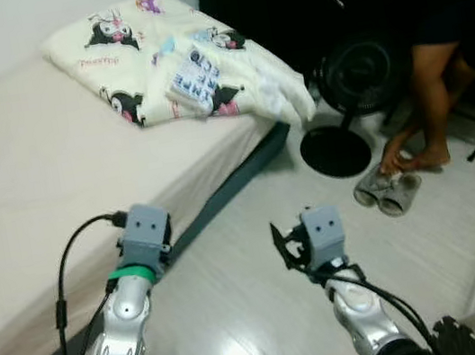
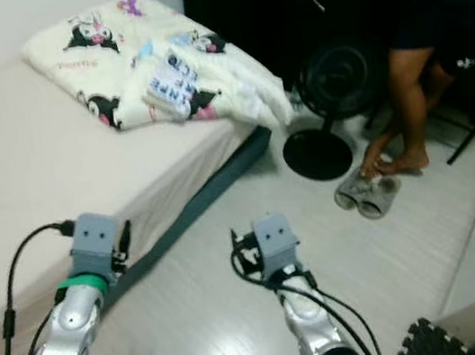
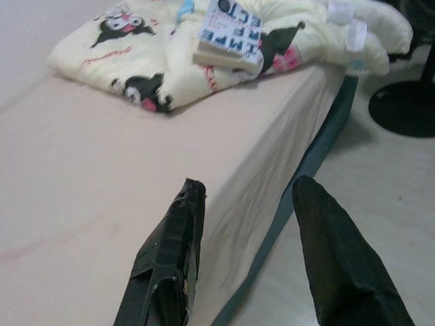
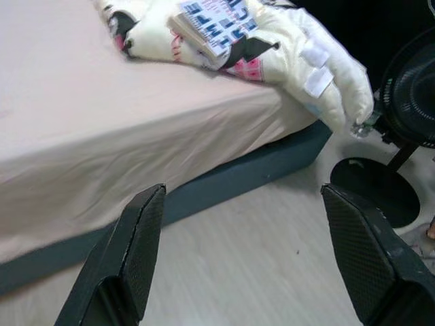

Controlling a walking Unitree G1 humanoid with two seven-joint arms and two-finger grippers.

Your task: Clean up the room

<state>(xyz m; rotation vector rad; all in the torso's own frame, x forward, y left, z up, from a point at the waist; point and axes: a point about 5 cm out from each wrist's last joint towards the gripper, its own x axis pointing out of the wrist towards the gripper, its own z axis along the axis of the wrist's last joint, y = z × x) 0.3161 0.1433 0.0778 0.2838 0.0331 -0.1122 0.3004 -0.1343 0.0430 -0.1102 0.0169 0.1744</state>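
A crumpled cream blanket (image 1: 152,50) printed with cartoon figures lies at the far end of the bed (image 1: 28,176) and hangs over its corner. On top of it rests a white book or pack with blue letters (image 1: 194,80), also seen in the left wrist view (image 3: 230,34). My left gripper (image 3: 249,183) is open and empty above the bed's near edge. My right gripper (image 4: 246,189) is open and empty over the pale floor beside the bed. Both arms, left (image 1: 124,315) and right (image 1: 354,299), reach forward low in the head views.
A black floor fan (image 1: 353,76) with a round base (image 1: 335,150) stands past the bed's corner. A pair of grey slippers (image 1: 390,190) lies beside it. A person sits at the far right, a leg (image 1: 427,82) down by the slippers. A dark base rail (image 1: 222,194) runs along the bed.
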